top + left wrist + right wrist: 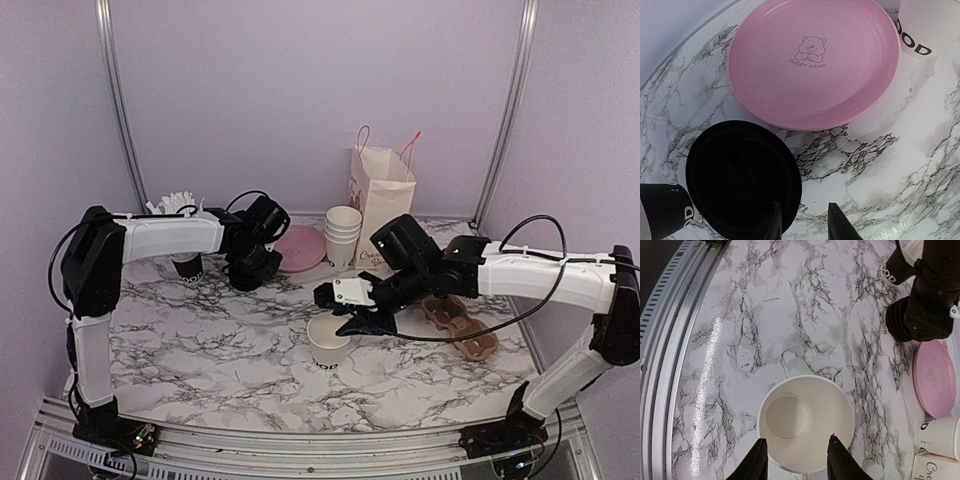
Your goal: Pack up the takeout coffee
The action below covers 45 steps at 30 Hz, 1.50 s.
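a: right gripper (796,440) first. jaws are standing apart, gripping nothing, hanging just over the near rim of the open cup (805,425).

b: touching it?

a: can't tell from the wrist view. the fingers are overlapping the rim, and the cup mouth is looking wider than the gap between them.

b: and the left gripper (804,204)?

a: jaws parted too, marble showing between them. one finger is sitting over the edge of the top lid of a black stack (742,177), which is standing on the table (900,165). no pinch that i can see.

b: so the coffee is sitting in two parts.

a: yes. cup is standing upright mid-table, lidless and looking empty. lids are standing stacked just beside the pink plate (815,65), well apart from the cup.

b: how is it going to handle?

a: i'm guessing light, thin paper walls, so it's going to crush or tip if squeezed hard. i'd be taking it across the body below the rim, gently. lid is looking stiffer but slick and low, so its rim edge is the only hold.

b: further out?

a: paper bag (380,190) and a stack of spare cups (343,232) are standing at the back. a cardboard carrier (462,325) is lying at the right, and a cup of straws (185,262) is standing at the left.
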Motion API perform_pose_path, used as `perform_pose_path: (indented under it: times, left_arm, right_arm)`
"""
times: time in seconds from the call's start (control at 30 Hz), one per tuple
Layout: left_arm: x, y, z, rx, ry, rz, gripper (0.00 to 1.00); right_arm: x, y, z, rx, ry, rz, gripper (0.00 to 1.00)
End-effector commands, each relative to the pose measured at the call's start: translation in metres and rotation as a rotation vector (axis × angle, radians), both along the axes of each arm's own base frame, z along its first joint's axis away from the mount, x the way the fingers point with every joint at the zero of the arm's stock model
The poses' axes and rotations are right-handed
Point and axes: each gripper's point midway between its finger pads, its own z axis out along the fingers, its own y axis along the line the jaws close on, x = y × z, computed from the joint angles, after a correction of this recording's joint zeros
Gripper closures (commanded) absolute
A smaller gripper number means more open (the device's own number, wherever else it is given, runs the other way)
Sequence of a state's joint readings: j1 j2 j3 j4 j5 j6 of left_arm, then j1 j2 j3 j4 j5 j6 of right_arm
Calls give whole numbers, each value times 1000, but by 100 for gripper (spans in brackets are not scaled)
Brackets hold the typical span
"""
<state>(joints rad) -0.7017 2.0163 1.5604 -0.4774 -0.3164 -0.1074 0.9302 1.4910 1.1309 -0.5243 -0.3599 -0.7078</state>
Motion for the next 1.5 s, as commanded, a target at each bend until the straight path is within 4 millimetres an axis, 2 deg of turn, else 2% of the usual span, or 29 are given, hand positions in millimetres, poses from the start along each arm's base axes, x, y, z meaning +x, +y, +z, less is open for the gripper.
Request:
perform_pose_path:
  times: [0.0, 0.13, 0.6, 0.87, 1.23, 1.33, 1.47]
  left_arm:
    - [8, 8, -3, 66, -8, 22, 68]
    - [12, 10, -5, 93, -14, 27, 68]
    - [24, 8, -18, 157, -17, 19, 68]
    - [25, 9, -15, 167, -25, 24, 79]
    - [23, 10, -13, 170, -19, 17, 87]
    - [20, 9, -3, 157, -26, 16, 88]
    - [13, 6, 27, 107, -50, 7, 89]
  right_arm:
    - [22, -8, 31, 56, -48, -59, 61]
    - [29, -14, 34, 64, -50, -83, 61]
    - [31, -19, 31, 64, -43, -98, 61]
    - [33, -21, 31, 68, -48, -106, 61]
    - [34, -20, 30, 67, -45, -107, 62]
    - [34, -20, 32, 68, -43, -107, 62]
    - [35, -20, 37, 73, -47, -109, 62]
